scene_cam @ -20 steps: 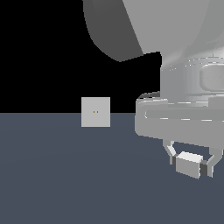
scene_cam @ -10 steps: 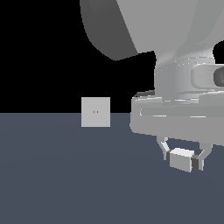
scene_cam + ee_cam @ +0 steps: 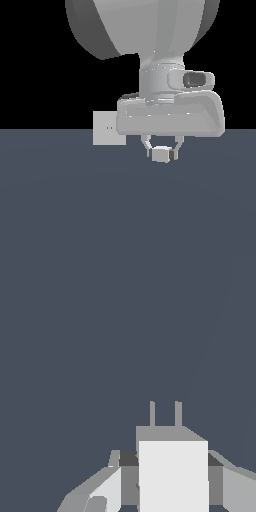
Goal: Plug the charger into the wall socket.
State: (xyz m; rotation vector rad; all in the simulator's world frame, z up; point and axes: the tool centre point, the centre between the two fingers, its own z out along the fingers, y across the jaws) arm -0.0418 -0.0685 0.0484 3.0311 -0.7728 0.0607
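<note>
Inspection, remote op. I've got the end effector point(image 3: 161, 150) clenched on the charger point(image 3: 161, 155); ext. view shows both fingers against the block's sides, block clear of the table point(image 3: 75, 200). Wrist view confirms: charger point(image 3: 173, 476) sits between the fingers point(image 3: 102, 493), its two prongs projecting out ahead of the body, w/ only bare table beyond them.

Changes vs. 1.0 s and 0.5 s ago: arm and charger have shifted toward the ext. view's left and look higher in frame. Charger was well apart from the wall socket point(image 3: 104, 128); now it's near it, a little lower and to the ext. view's right. Hand body now overlaps the plate's right edge in that view. Socket itself hasn't moved; orange slots visible.

My read: transport leg under way, grasp sound, insertion not yet begun. Socket isn't in the wrist view, so I judge prongs aren't yet lined up w/ the slots. Depth gap btwn charger and plate can't be told from these views.

Containers: none in view. Only receptacle is the socket's two slots, both empty.

Next needs: bring prongs level w/ slots, square to the plate, then push straight in. Risk: skew at contact.
</note>
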